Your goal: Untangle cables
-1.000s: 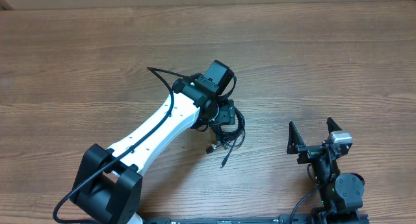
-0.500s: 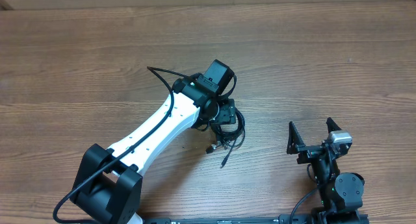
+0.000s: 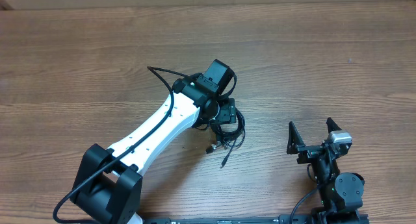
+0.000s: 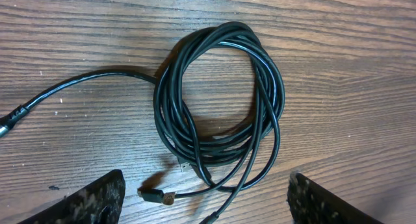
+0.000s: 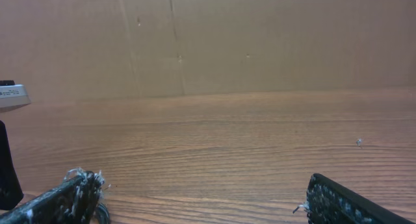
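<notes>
Brown wooden table (image 3: 338, 62), plain board wall behind. The cables (image 4: 168, 113) lie on it in one tight coil, a plug end poking out beside the loop. Nothing has shifted in the last second. The left tool (image 4: 207, 201) still hangs right over the cables, spread and empty. The right tool (image 3: 313, 134) waits well apart from the cables, also spread wide, holding nothing. So the untangling hasn't begun, I'd say. A first grasp looks due.
</notes>
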`<state>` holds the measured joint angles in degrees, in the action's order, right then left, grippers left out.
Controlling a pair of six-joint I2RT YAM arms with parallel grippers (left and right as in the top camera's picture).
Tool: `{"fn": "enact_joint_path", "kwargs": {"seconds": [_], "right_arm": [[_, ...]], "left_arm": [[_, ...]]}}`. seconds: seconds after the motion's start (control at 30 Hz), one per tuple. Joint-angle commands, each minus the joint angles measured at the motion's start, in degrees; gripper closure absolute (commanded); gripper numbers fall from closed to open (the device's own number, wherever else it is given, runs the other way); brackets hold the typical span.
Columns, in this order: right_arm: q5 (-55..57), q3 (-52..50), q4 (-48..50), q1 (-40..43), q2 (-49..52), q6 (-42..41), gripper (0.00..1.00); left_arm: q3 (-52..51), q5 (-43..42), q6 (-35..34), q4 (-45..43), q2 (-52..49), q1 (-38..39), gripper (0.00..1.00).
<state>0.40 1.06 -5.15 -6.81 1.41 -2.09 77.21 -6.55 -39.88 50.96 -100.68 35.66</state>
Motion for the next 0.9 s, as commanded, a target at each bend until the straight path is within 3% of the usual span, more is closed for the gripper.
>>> {"fn": "enact_joint_path", "kwargs": {"seconds": [0.0, 0.87], "right_arm": [[0.11, -0.61, 0.33, -0.26, 0.17, 0.24, 0.0], [0.11, -0.61, 0.33, -0.26, 0.17, 0.24, 0.0]], "left_arm": [[-0.24, 1.22, 1.36, -0.26, -0.46, 0.37, 0.2], [-0.24, 2.93, 1.33, -0.68, -0.46, 0.37, 0.18]]}}
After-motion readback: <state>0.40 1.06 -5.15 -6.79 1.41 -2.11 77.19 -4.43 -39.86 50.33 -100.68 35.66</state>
